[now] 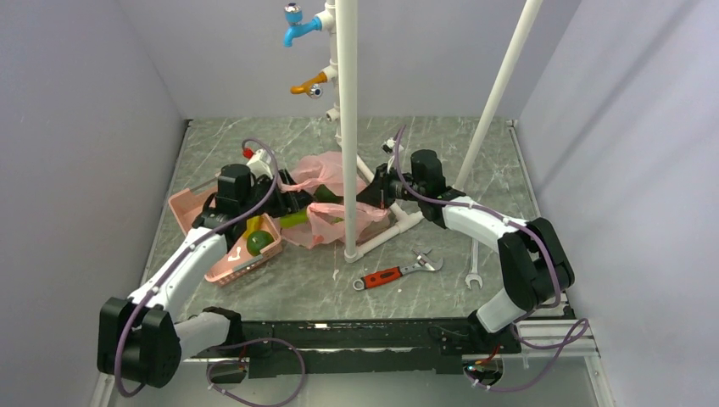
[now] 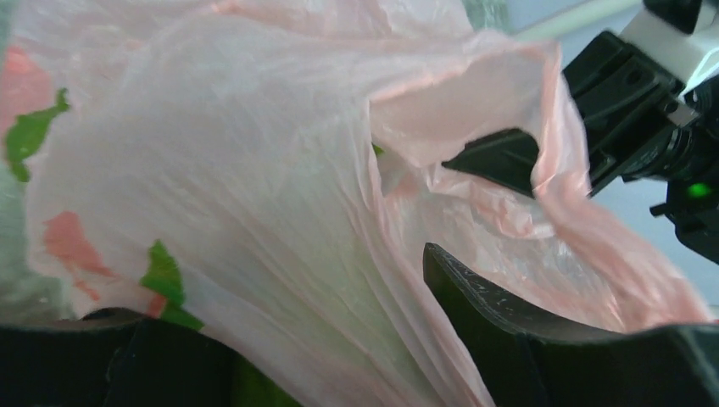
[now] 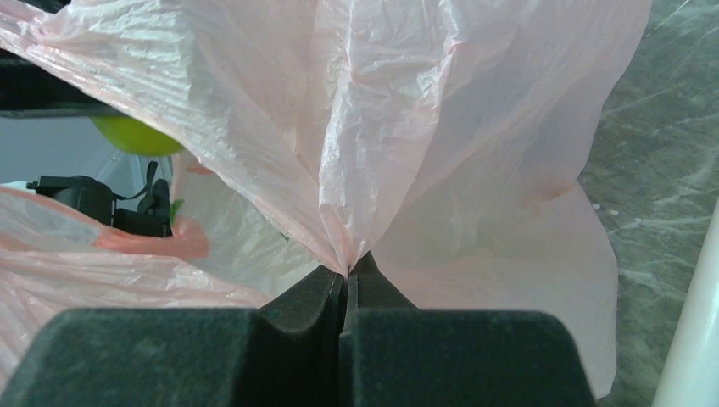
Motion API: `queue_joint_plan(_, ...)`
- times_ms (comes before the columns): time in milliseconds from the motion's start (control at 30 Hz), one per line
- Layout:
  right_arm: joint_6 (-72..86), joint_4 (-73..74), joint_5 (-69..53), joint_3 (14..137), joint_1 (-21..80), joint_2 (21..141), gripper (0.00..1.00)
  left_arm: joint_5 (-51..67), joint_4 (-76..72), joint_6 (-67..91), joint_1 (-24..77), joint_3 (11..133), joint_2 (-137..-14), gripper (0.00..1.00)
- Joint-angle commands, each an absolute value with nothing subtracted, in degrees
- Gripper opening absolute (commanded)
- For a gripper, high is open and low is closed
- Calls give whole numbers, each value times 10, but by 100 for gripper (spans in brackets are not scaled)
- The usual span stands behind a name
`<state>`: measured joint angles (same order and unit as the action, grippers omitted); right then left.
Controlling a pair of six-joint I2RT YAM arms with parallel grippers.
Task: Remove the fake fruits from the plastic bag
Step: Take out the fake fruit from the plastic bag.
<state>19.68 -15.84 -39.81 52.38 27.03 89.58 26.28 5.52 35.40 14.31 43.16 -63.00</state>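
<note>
Right pincer (image 3: 346, 284) pinches a fold of the plastic bag (image 3: 441, 127), thin, light, slippery film bunching above its tips. Left pincer (image 2: 271, 288) stands spread, film draped between. Beyond the right tips, leftward, a fake fruit (image 3: 136, 136), likely smooth and rigid, best gripped across its middle.

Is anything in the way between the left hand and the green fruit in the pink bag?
Yes. The plastic bag drapes its thin film across the left gripper, between its spread fingers. The green under it is probably a fake fruit. The right gripper pinches a bag fold shut.
</note>
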Motion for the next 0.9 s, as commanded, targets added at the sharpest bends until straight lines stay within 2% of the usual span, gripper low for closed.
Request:
queue_joint_plan(0,199,-150,-396,556,274,873,0,373,30,391,141,423,-672,0)
queue_joint_plan(167,184,-101,-360,587,297,872,0,388,-4,394,144,393,-686,1)
queue_joint_plan(433,226,-149,-384,611,308,872,0,309,108,332,180,403,-689,1)
queue_joint_plan(633,328,-181,-340,638,286,878,0,266,92,322,195,376,-666,0)
queue_joint_plan(867,450,-221,-354,666,250,902,0,180,172,266,217,385,-677,0)
